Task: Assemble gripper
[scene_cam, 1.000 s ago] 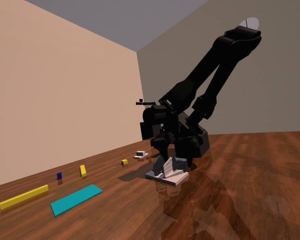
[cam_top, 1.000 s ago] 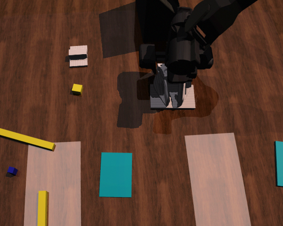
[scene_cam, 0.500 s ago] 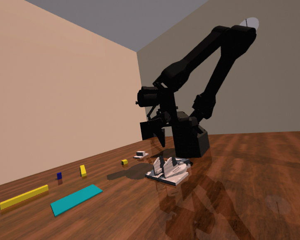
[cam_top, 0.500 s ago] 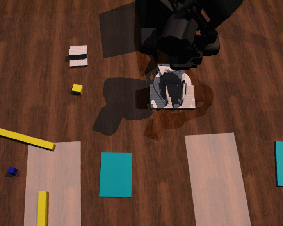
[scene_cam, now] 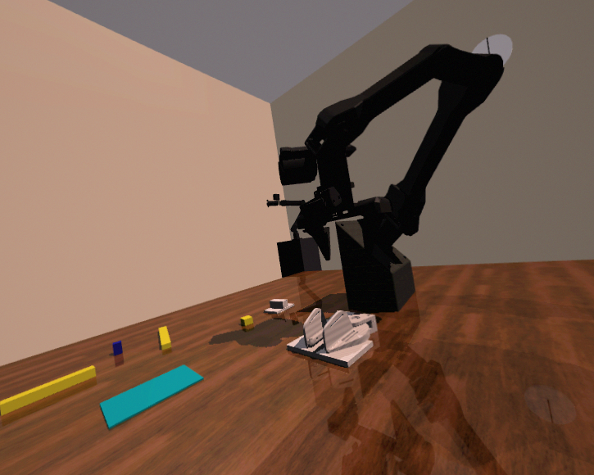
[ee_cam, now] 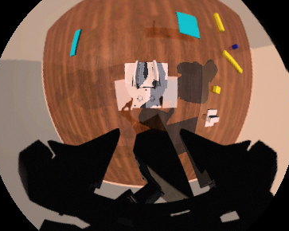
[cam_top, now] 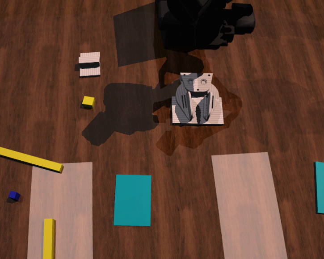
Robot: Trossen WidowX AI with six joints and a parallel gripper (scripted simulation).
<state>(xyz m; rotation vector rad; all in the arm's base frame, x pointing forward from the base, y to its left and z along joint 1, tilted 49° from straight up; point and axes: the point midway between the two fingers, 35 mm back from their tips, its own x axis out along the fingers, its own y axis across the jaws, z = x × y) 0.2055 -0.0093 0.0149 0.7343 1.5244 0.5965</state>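
The white housing plate (cam_top: 197,85) (scene_cam: 362,320) (ee_cam: 146,98), with two round holes, lies over the rear ends of both jaws and looks about level. One jaw (cam_top: 183,101) (scene_cam: 313,327) and the other jaw (cam_top: 212,101) (scene_cam: 339,331) stand side by side on the white gripper base (cam_top: 218,119) (scene_cam: 355,355) (ee_cam: 127,71), with a gap between them. The pins, stubs and meshing teeth are hidden under the plate. My gripper (scene_cam: 360,260) (ee_cam: 150,131) is open and empty, above and behind the assembly, apart from it. Its fingertips do not show in the top view.
A small white stepped block (cam_top: 89,59) (scene_cam: 278,305) (ee_cam: 211,118) and a yellow cube (cam_top: 88,102) (ee_cam: 216,89) lie to one side. Yellow bars (cam_top: 29,160), a blue cube (cam_top: 14,195), a teal sheet (cam_top: 132,200) and a teal bar (cam_top: 322,187) lie farther forward.
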